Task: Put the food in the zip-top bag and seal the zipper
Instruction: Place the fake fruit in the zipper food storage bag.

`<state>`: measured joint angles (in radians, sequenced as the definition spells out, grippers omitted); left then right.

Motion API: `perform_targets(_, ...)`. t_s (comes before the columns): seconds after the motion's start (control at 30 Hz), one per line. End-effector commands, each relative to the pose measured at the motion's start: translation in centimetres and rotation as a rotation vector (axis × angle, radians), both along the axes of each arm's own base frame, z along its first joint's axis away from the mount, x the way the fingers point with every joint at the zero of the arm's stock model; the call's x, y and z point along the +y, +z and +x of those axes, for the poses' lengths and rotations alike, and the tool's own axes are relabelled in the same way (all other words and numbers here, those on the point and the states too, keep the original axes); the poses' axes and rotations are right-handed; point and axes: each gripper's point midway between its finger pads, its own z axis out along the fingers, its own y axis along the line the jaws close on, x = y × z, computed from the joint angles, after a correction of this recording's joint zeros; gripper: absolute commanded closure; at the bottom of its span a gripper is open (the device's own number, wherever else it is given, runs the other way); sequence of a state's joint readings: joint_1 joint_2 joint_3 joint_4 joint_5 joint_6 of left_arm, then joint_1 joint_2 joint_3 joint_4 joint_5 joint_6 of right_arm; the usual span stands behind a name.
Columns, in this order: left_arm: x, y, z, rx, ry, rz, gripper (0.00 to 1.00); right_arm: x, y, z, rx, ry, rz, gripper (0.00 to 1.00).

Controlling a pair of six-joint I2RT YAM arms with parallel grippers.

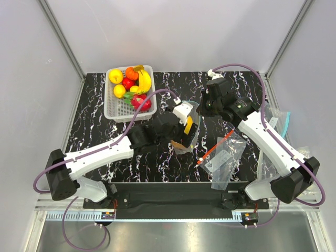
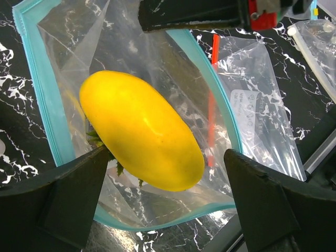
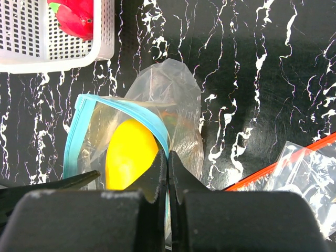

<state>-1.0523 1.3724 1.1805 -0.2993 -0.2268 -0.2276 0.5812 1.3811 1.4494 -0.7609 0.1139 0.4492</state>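
Note:
The zip-top bag (image 2: pixel 157 58) lies at the table's middle with its mouth held open, and it also shows in the top view (image 1: pixel 193 128). The teal-blue zipper (image 2: pixel 44 100) rings the mouth. A yellow mango-like fruit (image 2: pixel 142 131) sits in the mouth, with green pineapple leaf tips (image 2: pixel 95 137) under it. My left gripper (image 2: pixel 167 153) is open, its fingers wide on either side of the mango's end without clamping it. My right gripper (image 3: pixel 168 157) is shut on the zipper strip (image 3: pixel 157 131) at the mouth's edge. The mango (image 3: pixel 128 152) shows just left of the right gripper's fingers.
A white basket (image 1: pixel 113 107) with several toy fruits stands at the back left. A clear bag with a red-orange strip (image 1: pixel 226 152) lies right of the task bag. More clear bags (image 1: pixel 278 121) lie at the far right edge.

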Motion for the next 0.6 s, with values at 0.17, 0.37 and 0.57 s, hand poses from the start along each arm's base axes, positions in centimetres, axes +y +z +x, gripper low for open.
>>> perform_targets(0.17, 1.3, 8.1, 0.7, -0.136, 0.04, -0.101, 0.01, -0.2, 2.3, 0.3, -0.059, -0.013, 0.041, 1.0)
perform_targets(0.37, 2.3, 8.5, 1.1, -0.076, 0.077, -0.028, 0.06, -0.2, 2.3, 0.3, -0.06, -0.015, 0.04, 1.0)
perform_targets(0.57, 0.7, 6.8, 0.4, 0.052, -0.008, 0.007, 0.37, -0.1, 2.1, 0.4, -0.055, -0.014, 0.042, 1.0)
